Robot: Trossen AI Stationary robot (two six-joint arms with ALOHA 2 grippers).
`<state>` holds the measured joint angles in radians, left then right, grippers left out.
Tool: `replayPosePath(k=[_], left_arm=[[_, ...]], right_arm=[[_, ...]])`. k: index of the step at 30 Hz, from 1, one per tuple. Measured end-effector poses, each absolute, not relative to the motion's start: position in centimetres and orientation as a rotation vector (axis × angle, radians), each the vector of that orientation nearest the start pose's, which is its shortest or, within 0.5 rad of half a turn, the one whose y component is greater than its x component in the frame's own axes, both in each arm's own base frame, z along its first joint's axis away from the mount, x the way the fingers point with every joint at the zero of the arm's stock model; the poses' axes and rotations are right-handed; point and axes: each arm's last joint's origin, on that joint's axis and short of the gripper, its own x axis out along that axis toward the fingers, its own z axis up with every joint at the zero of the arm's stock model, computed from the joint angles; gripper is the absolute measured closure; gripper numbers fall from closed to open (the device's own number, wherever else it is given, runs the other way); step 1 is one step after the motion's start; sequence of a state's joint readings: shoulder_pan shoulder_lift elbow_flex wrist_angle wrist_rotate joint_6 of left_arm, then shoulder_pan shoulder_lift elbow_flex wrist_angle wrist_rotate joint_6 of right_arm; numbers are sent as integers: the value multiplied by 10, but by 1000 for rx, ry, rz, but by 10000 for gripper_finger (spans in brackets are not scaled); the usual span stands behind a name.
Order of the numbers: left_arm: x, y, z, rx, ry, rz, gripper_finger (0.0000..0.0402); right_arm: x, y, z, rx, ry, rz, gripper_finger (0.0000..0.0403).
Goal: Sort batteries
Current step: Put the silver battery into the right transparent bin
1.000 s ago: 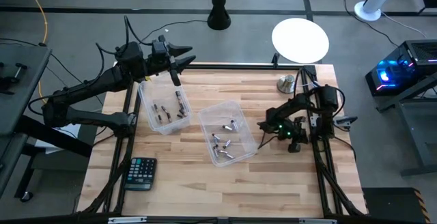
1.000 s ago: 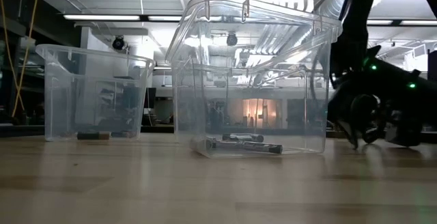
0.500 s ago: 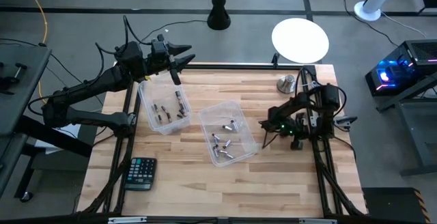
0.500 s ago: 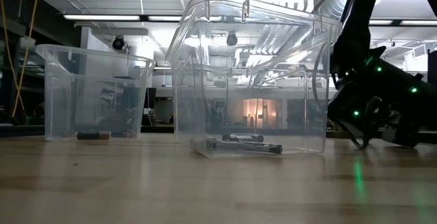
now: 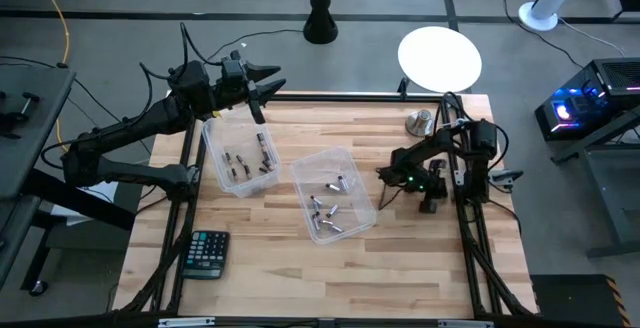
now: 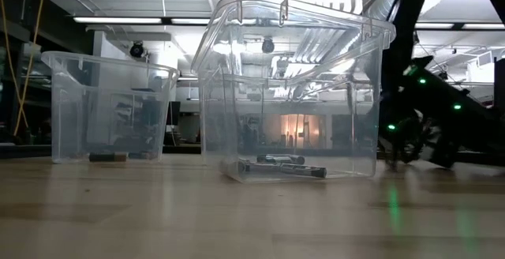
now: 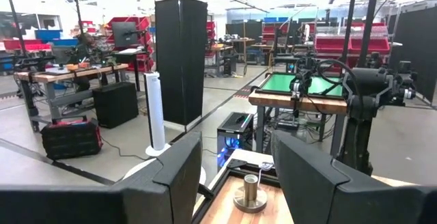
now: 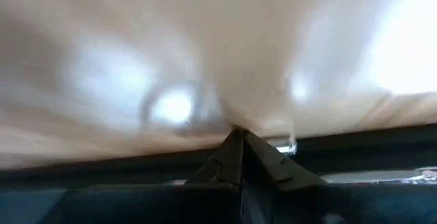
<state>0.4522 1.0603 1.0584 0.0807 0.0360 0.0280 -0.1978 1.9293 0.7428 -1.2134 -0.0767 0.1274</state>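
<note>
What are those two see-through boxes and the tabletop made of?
The two bins look like clear, glossy plastic: you see the batteries straight through their walls. The tabletop looks like pale wood in glued strips, with visible grain, probably smooth-finished.

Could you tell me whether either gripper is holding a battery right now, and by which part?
Neither: the left gripper is open and empty above the bin's far edge; the right gripper is shut with nothing between its fingers.

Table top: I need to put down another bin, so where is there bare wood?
Bare: the near strip between the calculator and the table's right edge, and the far middle, between the left bin and the metal knob. Crowded: around the middle bin and the right gripper.
</note>
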Motion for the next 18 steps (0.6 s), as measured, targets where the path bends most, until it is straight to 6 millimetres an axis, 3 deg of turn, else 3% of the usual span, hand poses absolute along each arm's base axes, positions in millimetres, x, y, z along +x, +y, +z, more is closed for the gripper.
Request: replayPosePath(k=[5,13,18], left_arm=[[210,101,401,47,-71,418,233],[209,101,401,46,-74,438,233],[209,101,403,53,-94,441,233]], right_arm=[[195,-40,88,359,2352,-171,403],[165,-52,82,661,2439,-186,403],[170,-62,84,751,2397,-204,403]])
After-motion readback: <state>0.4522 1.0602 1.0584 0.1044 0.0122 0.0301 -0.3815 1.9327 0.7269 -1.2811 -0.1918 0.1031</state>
